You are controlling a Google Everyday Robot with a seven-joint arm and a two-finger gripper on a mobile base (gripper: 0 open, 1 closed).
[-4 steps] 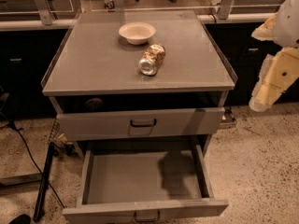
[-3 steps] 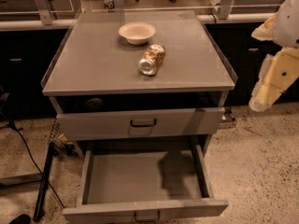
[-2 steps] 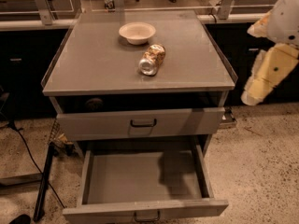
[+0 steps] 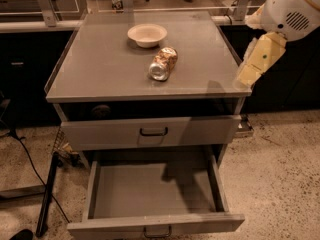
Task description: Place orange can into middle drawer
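One orange can [image 4: 163, 63] lies sideways on the cabinet top [image 4: 100, 69], beside the bowl [image 4: 147, 34]. The gripper [image 4: 248, 75] hangs off the right edge (open or shut, I cannot tell). Grab across its round middle; the middle drawer [image 4: 130, 189] stands open.

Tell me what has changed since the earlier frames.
The gripper has swung left and slightly up in the camera view, from beside the cabinet to the right edge of the cabinet top. Nothing was grasped or released. Unchanged: the orange can lies on its side in front of the bowl, and the middle drawer stays pulled open.
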